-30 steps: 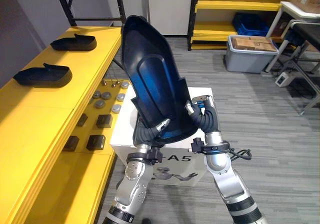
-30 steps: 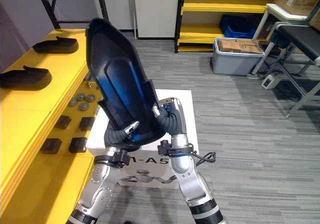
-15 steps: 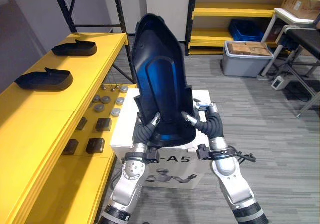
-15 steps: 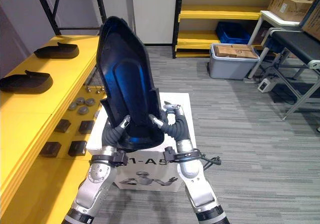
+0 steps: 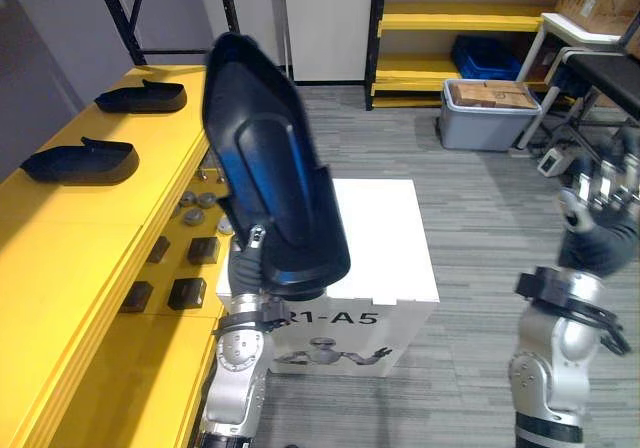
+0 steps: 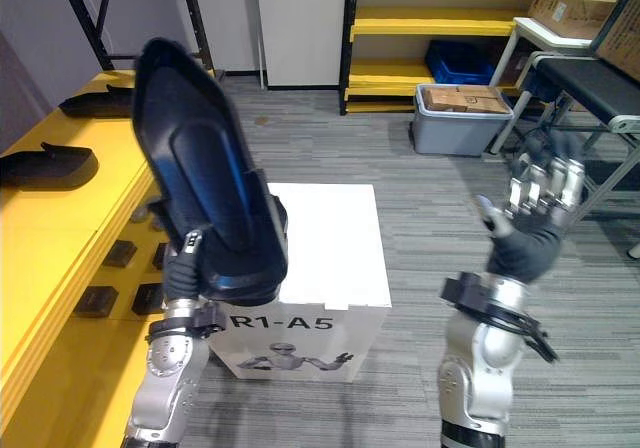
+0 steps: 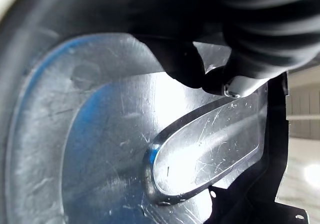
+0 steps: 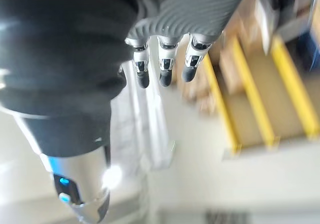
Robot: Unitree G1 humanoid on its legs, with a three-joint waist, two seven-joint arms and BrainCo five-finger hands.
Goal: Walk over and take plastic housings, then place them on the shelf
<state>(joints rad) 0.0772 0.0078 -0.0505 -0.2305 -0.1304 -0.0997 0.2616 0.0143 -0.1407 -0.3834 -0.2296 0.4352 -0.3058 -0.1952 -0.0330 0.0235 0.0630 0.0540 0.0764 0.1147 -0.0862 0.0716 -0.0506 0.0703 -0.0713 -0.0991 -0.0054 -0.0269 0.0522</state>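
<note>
My left hand (image 5: 254, 251) grips the lower end of a large black plastic housing (image 5: 270, 183), thumb on its glossy hollow face (image 7: 150, 149) and the fingers curled behind it. The housing stands upright, leaning left, between the white box and the yellow shelf (image 5: 70, 228). My right hand (image 6: 540, 198) is raised far to the right, apart from the housing, with straight fingers (image 8: 162, 64) and nothing in it. Two smaller black housings (image 5: 141, 97) (image 5: 80, 160) lie on the shelf top at the left.
A white box (image 5: 385, 233) stands on the floor right in front. Small dark blocks (image 5: 189, 292) and round metal parts (image 5: 200, 203) lie on the shelf's lower level. A grey bin (image 5: 490, 118) with cardboard and a second yellow rack (image 5: 450, 18) stand at the back.
My right hand has let go of the housing, opened and swung out to the right. The housing, now in my left hand alone, has moved left toward the shelf.
</note>
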